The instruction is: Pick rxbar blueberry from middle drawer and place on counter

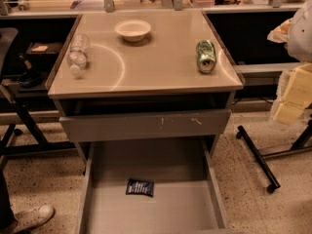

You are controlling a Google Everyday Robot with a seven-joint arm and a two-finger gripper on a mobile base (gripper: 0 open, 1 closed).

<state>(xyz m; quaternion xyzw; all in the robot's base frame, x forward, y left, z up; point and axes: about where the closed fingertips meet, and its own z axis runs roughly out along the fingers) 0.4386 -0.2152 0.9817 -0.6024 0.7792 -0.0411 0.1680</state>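
The rxbar blueberry point(140, 187), a small dark navy packet with pale lettering, lies flat on the floor of the open middle drawer point(151, 213), left of centre. The counter point(151, 62) is the glossy tan tabletop above it. My gripper point(292, 97) shows as pale cream blocks under the white arm at the right edge, partly cut off. It hangs beside the cabinet, well right of and above the drawer, far from the bar.
On the counter stand a white bowl point(133, 29) at the back, a plastic bottle point(78, 54) lying at the left edge, and a green can point(206, 55) lying at the right. The scratched grey drawer front point(146, 125) sits above the open drawer. A wheeled stand leg point(258, 160) is at the right, a shoe point(31, 217) at the lower left.
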